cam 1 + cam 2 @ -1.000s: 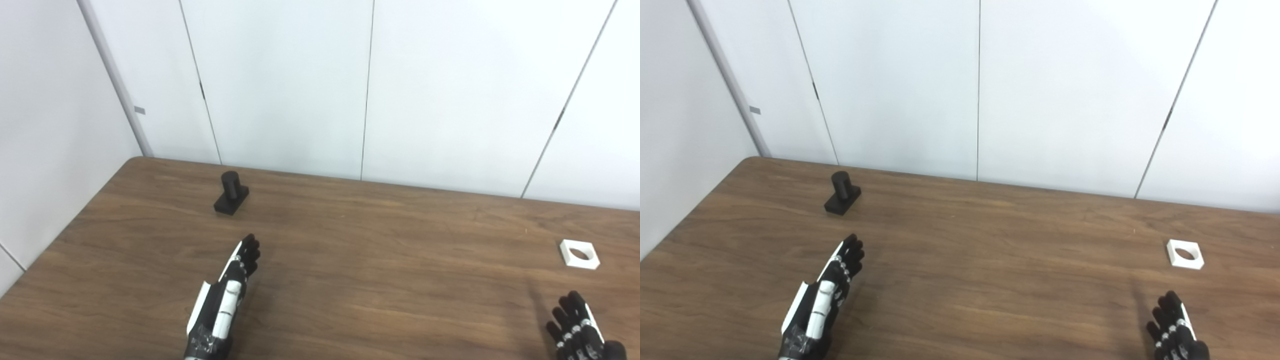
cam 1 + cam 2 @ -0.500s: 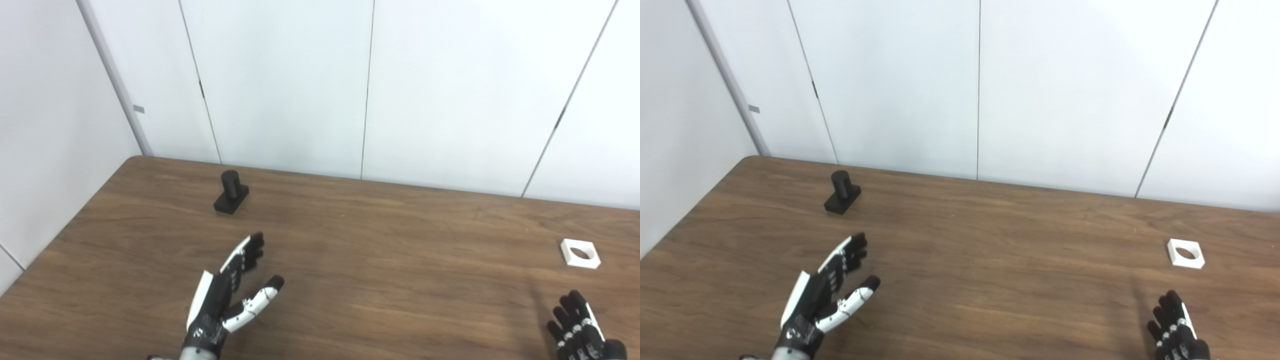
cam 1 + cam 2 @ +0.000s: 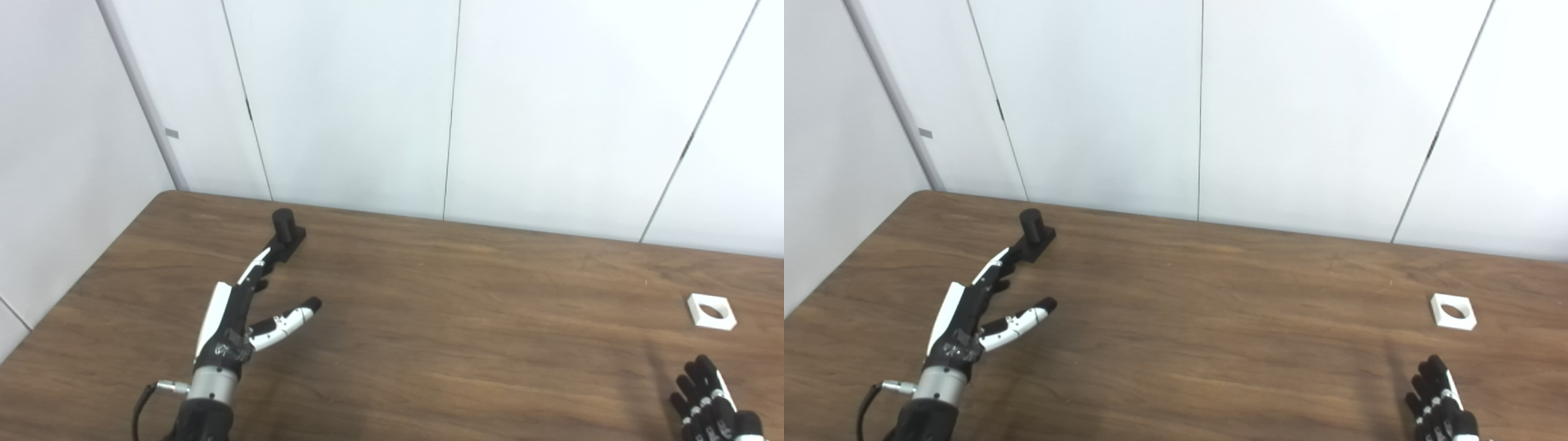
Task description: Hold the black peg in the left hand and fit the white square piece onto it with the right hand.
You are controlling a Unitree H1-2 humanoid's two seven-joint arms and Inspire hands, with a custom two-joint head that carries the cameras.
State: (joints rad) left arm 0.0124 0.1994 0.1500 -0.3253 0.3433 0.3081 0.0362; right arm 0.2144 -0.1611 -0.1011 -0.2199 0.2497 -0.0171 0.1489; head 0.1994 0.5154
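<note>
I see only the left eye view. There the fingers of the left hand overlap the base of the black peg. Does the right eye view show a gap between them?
Observer: No gap there either. The left hand has its fingertips right at the near end of the base of the black peg. I cannot tell if they really touch.
Operator: Is there more table to the right of the white square piece?
Observer: Yes. The right eye view shows a wider strip of table to the right of the white square piece.

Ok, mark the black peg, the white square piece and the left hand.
black peg [image 3: 283, 221], left eye view, on its upright cylinder.
white square piece [image 3: 710, 311], left eye view, on its rim.
left hand [image 3: 968, 315], right eye view, on its back.
</note>
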